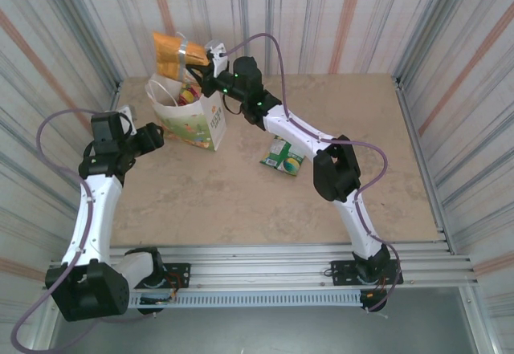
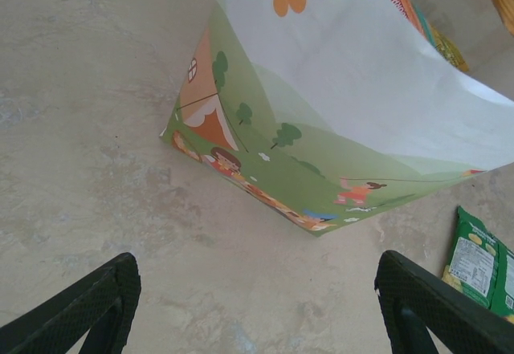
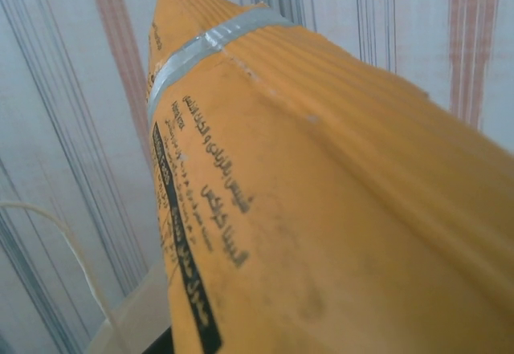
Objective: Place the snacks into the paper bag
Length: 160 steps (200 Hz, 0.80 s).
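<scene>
1. Now, top view: bag (image 1: 193, 125) stands upright on worktop (image 1: 241, 209), at about 10 o'clock from the middle, with its mouth open.
2. Right claw (image 1: 202, 59) is pinching an orange packet (image 1: 175, 55) by its 3 o'clock end. The packet is in the air, clear of the worktop, at 12 o'clock from the bag's mouth.
3. Right wrist view: orange packet seen close up, ribbed, with a silver tape band (image 3: 213, 37) round it near the far end and black print down one side. Striped wall (image 3: 64, 129) is behind it.
4. Left claw (image 1: 155, 139) is spread wide, with nothing between its fingers (image 2: 88, 306). It sits near the bag at the bag's 9 o'clock, not touching it.
5. Left wrist view: bag's printed side faces the camera, showing green hills, an orange house and an orange flower on white. Bare worktop lies between the fingers and the bag's foot.
6. Packets (image 1: 190, 95) lie inside the bag, their tops showing in the open mouth; I can't tell how many.
7. Green packet (image 1: 283, 155) lies flat on the worktop near the middle, at 4 o'clock from the bag and apart from it, just beside the right arm. In the left wrist view it is at the 4 o'clock edge.
</scene>
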Motion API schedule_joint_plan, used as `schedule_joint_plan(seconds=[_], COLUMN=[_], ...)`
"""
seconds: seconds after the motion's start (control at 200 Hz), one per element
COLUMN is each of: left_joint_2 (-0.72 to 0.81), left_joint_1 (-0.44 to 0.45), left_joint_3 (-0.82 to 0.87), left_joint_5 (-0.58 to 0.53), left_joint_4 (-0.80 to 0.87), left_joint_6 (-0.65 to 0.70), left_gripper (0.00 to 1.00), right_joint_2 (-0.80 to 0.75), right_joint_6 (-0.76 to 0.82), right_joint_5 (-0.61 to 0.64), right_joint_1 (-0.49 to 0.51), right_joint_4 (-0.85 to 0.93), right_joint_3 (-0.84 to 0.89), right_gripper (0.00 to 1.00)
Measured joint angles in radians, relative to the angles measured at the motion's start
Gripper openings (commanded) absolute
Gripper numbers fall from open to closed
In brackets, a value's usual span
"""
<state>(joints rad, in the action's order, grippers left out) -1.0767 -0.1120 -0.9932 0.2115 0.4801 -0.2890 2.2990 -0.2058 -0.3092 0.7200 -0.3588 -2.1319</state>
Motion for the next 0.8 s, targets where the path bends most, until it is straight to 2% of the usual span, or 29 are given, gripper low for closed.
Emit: schedule_joint_plan(seconds=[0.065,0.19,0.281,0.541,0.802], left_joint_2=[-0.001,-0.001,-0.001,0.000,0.000], left_joint_1=[0.000,0.000,0.000,0.000,0.000], left_joint_3=[0.000,-0.002,-0.004,-0.019,-0.019], left_joint_5=[0.000,-0.001,-0.004,-0.012,0.005], left_joint_4=[0.003,0.013,0.021,0.027,0.032], left_joint_6=[0.000,0.000,0.001,0.004,0.005], left_gripper=[0.80,0.80,0.80,0.80,0.79], right_joint_2=[0.000,0.000,0.000,-0.018,-0.100], right_joint_6=[-0.005,-0.025,-0.028,-0.029,-0.029], right_joint_5=[0.003,0.006,0.018,0.029,0.013], right_joint_1=[0.000,0.001,0.001,0.001,0.001], right_joint_4=[0.031,0.084,0.107,0.136,0.140], right_joint_3=[0.000,0.000,0.000,0.000,0.034], right_gripper=[0.19,0.37,0.43,0.46,0.49])
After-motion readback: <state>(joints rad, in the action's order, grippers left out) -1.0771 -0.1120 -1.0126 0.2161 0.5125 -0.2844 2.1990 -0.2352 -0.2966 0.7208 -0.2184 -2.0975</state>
